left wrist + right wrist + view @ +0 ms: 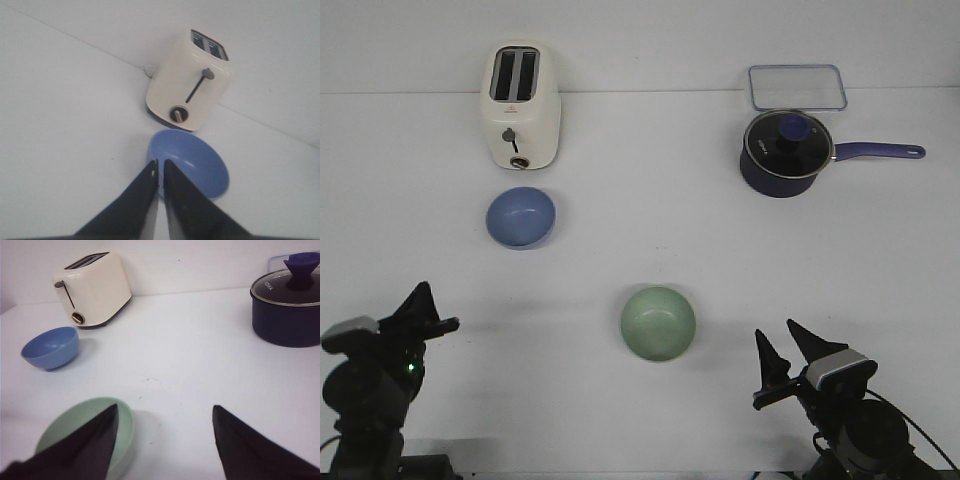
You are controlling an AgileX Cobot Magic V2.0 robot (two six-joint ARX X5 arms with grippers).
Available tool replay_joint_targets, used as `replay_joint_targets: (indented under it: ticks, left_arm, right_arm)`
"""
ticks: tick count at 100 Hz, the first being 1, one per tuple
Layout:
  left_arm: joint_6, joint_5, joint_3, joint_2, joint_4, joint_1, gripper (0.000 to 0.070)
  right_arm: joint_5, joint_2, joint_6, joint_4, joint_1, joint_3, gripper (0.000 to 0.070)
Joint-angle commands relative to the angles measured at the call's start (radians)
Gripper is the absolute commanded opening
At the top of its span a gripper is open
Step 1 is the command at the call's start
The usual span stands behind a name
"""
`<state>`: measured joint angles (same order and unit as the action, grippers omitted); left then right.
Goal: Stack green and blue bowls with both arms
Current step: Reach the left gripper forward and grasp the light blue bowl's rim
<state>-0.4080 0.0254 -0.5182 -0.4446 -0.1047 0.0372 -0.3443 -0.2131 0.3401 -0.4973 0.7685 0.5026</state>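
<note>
The blue bowl sits upright on the white table, just in front of the toaster. It also shows in the left wrist view and the right wrist view. The green bowl sits upright near the table's middle front, and shows in the right wrist view. My left gripper is shut and empty at the front left, well short of the blue bowl; its tips almost touch. My right gripper is open and empty at the front right, to the right of the green bowl.
A cream toaster stands at the back left. A dark navy saucepan with glass lid and long handle stands at the back right, a clear rectangular lid behind it. The table's back edge meets a white wall.
</note>
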Motion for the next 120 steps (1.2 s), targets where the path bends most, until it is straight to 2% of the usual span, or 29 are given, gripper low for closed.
replay_joint_targets:
  ticks: [1,9,19,50,86,93,109,120]
  left_arm:
    - [0.086,0.053,-0.135,-0.193,-0.069,0.001,0.0186]
    - [0.108,0.084,-0.275,-0.385,-0.148,0.001,0.0336]
    - [0.119,0.106,-0.404,-0.591,-0.196,0.001,0.0434]
    - [0.135,0.106,-0.657,-1.086,-0.201,0.000,0.0433]
    - [0.126,0.106,-0.721,-1.310,-0.122,-0.029,0.0419]
    - [0.126,0.106,-0.721,-1.324,-0.103,-0.042,0.0395]
    - [0.125,0.101,-0.721,-1.352,-0.080,-0.072,0.0232]
    - [0.123,0.076,-0.721,-1.351,-0.074,-0.082,0.0022]
  right_arm:
    - [-0.004,-0.006,-0.009,0.010,0.007,0.004,0.0375]
    - [-0.004,-0.006,-0.009,0.010,0.007,0.004,0.0375]
    - [-0.004,-0.006,-0.009,0.010,0.007,0.004,0.0375]
    - [-0.005,-0.006,-0.009,0.011,0.007,0.004,0.0374]
    - [-0.027,-0.006,-0.009,0.010,0.007,0.004,0.0374]
    - [-0.027,-0.006,-0.009,0.010,0.007,0.004,0.0374]
    - [-0.031,-0.006,-0.009,0.010,0.007,0.004,0.0374]
    - [-0.031,-0.006,-0.009,0.010,0.007,0.004,0.0374]
